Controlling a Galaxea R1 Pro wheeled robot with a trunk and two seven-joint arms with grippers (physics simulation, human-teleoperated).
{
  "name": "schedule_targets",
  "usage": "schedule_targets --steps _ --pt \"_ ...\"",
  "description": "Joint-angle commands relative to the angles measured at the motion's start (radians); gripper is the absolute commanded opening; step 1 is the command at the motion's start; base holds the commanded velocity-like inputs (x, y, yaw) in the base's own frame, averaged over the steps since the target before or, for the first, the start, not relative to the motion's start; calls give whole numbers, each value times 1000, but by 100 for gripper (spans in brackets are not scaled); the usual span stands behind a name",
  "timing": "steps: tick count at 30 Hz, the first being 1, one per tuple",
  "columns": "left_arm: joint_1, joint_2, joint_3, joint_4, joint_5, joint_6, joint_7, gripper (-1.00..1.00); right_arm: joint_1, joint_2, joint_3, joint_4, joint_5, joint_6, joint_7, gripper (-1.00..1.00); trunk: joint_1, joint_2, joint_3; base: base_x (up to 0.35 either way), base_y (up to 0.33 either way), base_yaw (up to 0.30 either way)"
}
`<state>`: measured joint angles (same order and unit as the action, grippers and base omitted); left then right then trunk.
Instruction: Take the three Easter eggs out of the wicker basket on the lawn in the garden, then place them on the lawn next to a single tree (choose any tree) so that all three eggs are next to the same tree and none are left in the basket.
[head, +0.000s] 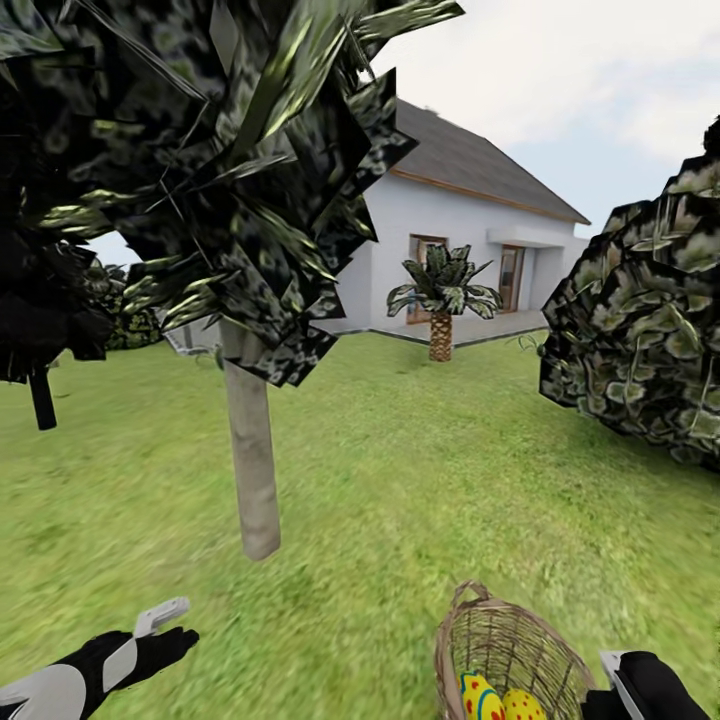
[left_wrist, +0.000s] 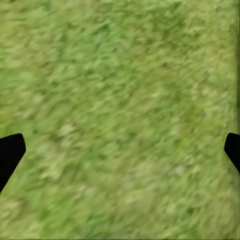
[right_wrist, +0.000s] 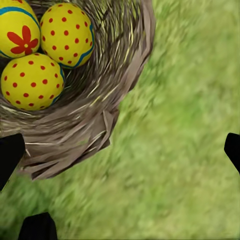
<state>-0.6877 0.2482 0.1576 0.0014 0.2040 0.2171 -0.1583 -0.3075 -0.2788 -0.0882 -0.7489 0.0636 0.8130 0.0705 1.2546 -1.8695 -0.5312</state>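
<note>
**Three eggs in the basket, tree just ahead**

Head view: the wicker basket (head: 510, 655) sits at the lower right of the frame on the lawn (head: 420, 480), two Easter eggs (head: 500, 702) visible inside. The tree (head: 252, 450) stands left of centre, house (head: 470, 220) and palm (head: 441, 300) behind. Left gripper (head: 165, 625) lower left, right gripper (head: 625, 685) beside the basket.

Left wrist view: bare grass (left_wrist: 120, 110); fingertips (left_wrist: 10, 152) spread wide, holding nothing.

Right wrist view: three eggs (right_wrist: 32, 80) in the basket (right_wrist: 100, 115), upper left; fingertips (right_wrist: 11, 150) spread, empty.
</note>
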Motion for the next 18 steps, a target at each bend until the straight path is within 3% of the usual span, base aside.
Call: schedule_targets --steps 1,7,18 --pt "0 0 7 0 5 5 -3 100 -1 0 -2 -1 7 5 7 100 0 -1 -1 304 159 -259" --pt "0 0 7 2 5 4 -3 100 -1 1 -2 -1 7 5 6 100 0 -1 -1 315 140 -148" --pt "0 -1 7 6 7 4 -3 100 -1 1 2 -29 7 8 5 100 0 -1 -1 196 209 -15"
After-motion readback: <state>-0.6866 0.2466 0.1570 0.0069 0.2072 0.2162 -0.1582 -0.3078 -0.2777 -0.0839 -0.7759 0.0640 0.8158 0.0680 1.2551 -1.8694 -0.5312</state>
